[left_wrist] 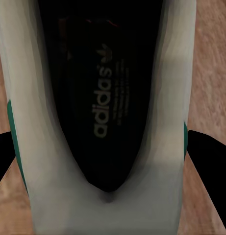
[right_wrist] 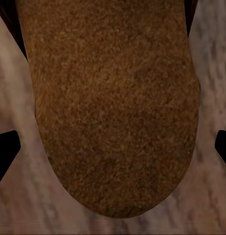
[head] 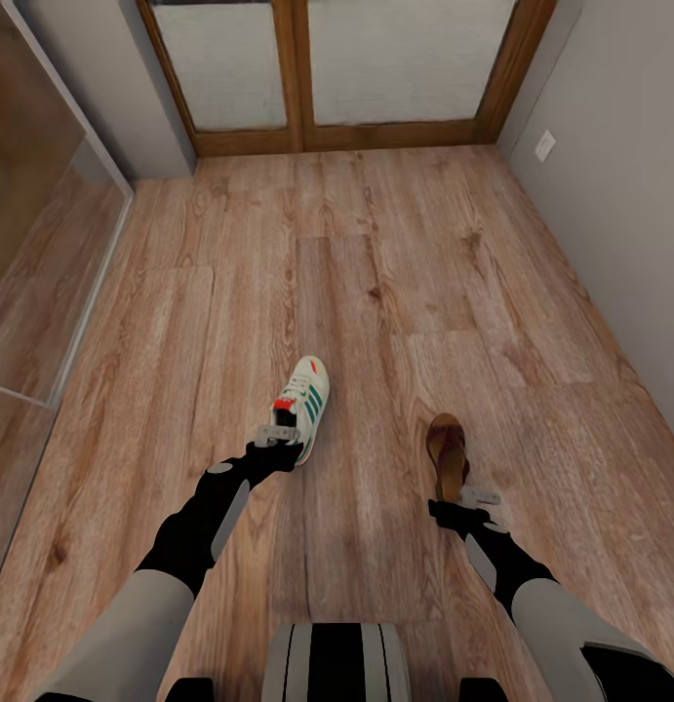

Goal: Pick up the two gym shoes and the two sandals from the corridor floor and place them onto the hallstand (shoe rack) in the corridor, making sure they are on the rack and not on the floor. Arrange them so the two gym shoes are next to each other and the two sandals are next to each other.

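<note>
Seeing, left: my left gripper [head: 281, 436] spread wide astride the sneaker [head: 303, 398] heel, on the floor [head: 395, 263].
Right: my right gripper [head: 468, 502] open, flanking the sandal [head: 447, 453] heel.

**My rig's body, seen from the head camera**

I see two arms: pale grey upper sleeves, black forearms with grey oval patches. Left gripper [head: 281, 436] and right gripper [head: 470, 502] carry light grey brackets. Trunk [head: 338, 661]: grey, black-striped, between arms.
</note>
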### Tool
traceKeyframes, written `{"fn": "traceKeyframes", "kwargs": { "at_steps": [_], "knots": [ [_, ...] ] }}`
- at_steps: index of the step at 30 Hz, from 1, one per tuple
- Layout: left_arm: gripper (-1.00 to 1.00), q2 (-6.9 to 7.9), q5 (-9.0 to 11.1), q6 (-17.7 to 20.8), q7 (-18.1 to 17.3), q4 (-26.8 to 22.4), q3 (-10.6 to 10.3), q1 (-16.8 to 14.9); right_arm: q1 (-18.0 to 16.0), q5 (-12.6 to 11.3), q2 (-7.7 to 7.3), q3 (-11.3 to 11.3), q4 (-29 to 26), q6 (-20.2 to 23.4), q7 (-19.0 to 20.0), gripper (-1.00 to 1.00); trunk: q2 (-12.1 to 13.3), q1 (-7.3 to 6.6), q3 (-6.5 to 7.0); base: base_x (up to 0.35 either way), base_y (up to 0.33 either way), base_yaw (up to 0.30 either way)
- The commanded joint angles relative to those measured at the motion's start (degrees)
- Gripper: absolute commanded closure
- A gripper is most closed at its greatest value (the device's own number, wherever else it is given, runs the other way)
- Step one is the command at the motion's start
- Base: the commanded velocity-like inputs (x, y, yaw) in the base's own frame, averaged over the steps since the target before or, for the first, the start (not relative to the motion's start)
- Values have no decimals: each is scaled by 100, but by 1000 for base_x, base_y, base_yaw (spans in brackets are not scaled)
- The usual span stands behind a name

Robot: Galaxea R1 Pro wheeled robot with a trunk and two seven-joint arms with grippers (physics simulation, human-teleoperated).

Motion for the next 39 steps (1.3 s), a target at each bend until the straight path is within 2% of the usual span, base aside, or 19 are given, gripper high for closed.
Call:
{"fn": "traceKeyframes", "kwargs": {
  "at_steps": [1,13,14,39],
  "knots": [
    [100,0,40,38,-7,-7,2,-1,0,-24,0,-7,-9,23,-3,-100,-1,0,-3,67,0,0],
    [100,0,40,37,-7,-7,2,-1,0,-24,-2,-7,-9,23,-3,-100,-1,0,-3,31,0,0],
    [100,0,40,37,-7,-7,2,-1,0,-24,-2,-7,-9,23,-3,100,-1,0,-3,41,0,0],
    [100,0,40,45,-7,-16,-7,-1,0,-24,-2,-7,-9,32,5,100,-1,0,-3,2,0,0]
  ]
}}
